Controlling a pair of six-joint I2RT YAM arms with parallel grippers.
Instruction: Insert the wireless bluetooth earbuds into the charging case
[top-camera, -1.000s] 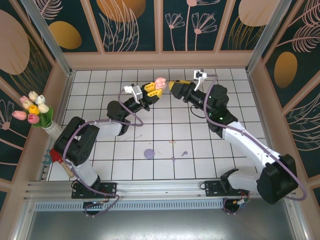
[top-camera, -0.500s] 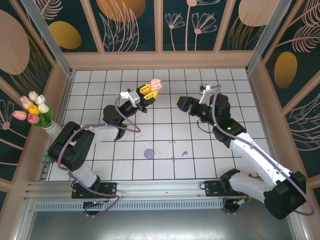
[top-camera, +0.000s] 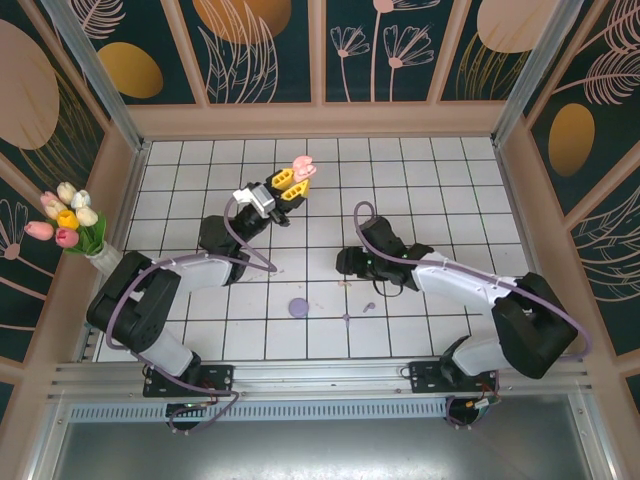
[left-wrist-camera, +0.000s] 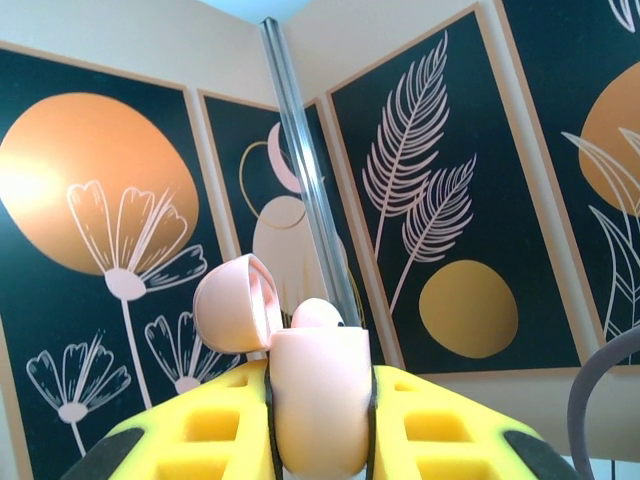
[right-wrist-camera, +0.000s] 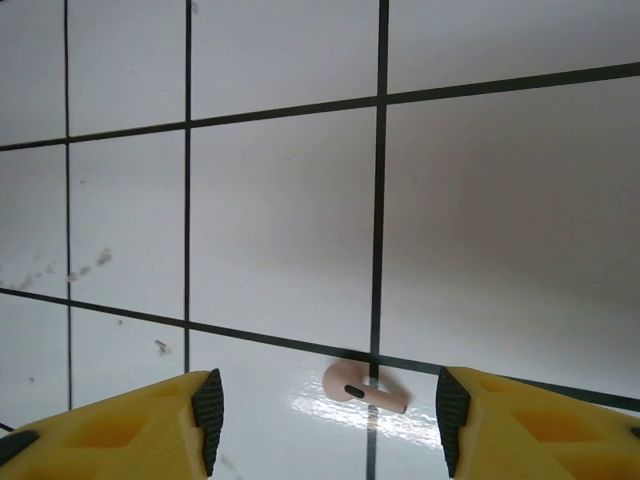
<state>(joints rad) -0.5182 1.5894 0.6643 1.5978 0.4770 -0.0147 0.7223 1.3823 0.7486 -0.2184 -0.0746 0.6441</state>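
Observation:
My left gripper (top-camera: 287, 184) is raised over the back of the floor and shut on the pale pink charging case (top-camera: 301, 167). In the left wrist view the case (left-wrist-camera: 320, 400) stands upright between the yellow fingers (left-wrist-camera: 190, 435), its lid (left-wrist-camera: 232, 303) flipped open and one pink earbud (left-wrist-camera: 317, 313) poking out of it. My right gripper (top-camera: 347, 263) is low over the floor and open. A second pink earbud (right-wrist-camera: 362, 385) lies on a tile line between and just beyond its pads (right-wrist-camera: 208, 418); it is a speck (top-camera: 345, 284) from above. Two purple earbuds (top-camera: 368, 306) (top-camera: 346, 320) lie nearby.
A round purple disc (top-camera: 298, 308) lies on the tiles near the front centre. A vase of tulips (top-camera: 68, 222) stands at the left wall with a red object (top-camera: 110, 312) below it. Patterned walls enclose the tiled floor (top-camera: 470, 190).
My right gripper has left the case in mid-air, swung down towards the front and now hangs open over the pink earbud on the floor. My left gripper drifted slightly left with the case.

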